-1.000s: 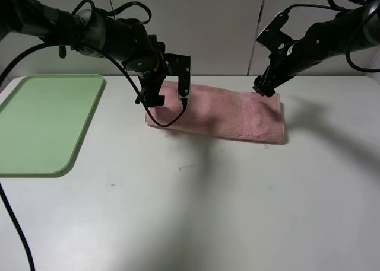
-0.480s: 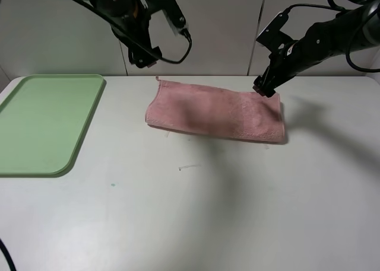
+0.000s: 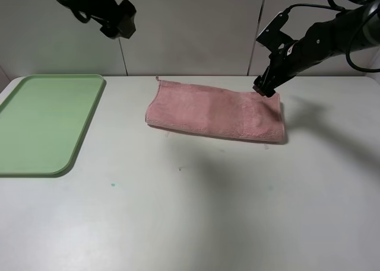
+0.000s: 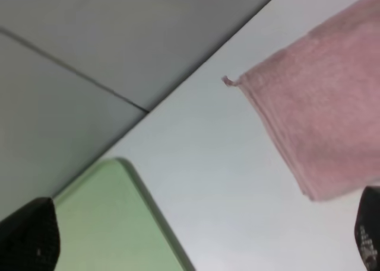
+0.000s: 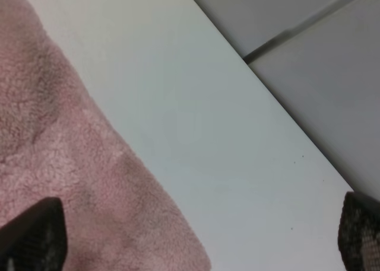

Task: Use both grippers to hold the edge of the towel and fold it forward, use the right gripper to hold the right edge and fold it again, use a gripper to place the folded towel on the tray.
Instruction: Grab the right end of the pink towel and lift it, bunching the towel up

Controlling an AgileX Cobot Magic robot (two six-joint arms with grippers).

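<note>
The pink towel [image 3: 214, 111] lies folded once into a long strip across the middle of the table. My left gripper [image 3: 119, 21] is raised high at the upper left, far from the cloth. The left wrist view shows it [image 4: 199, 238] open with nothing between its fingertips, and below it the towel's left end [image 4: 320, 111], its stitched edge [image 4: 273, 134] and the corner loop [image 4: 227, 80]. My right gripper [image 3: 265, 87] hangs over the towel's far right corner. It [image 5: 196, 235] is open and holds nothing, with the towel [image 5: 71, 182] below. The green tray [image 3: 47, 123] lies at the left.
A grey panelled wall [image 3: 196, 28] stands right behind the table's far edge. The white tabletop [image 3: 196, 211] stretches wide in front of the towel. The tray's corner [image 4: 113, 223] shows in the left wrist view.
My left arm has lifted from the towel's left end and swung up and to the left. The right arm and the towel have stayed where they were.
</note>
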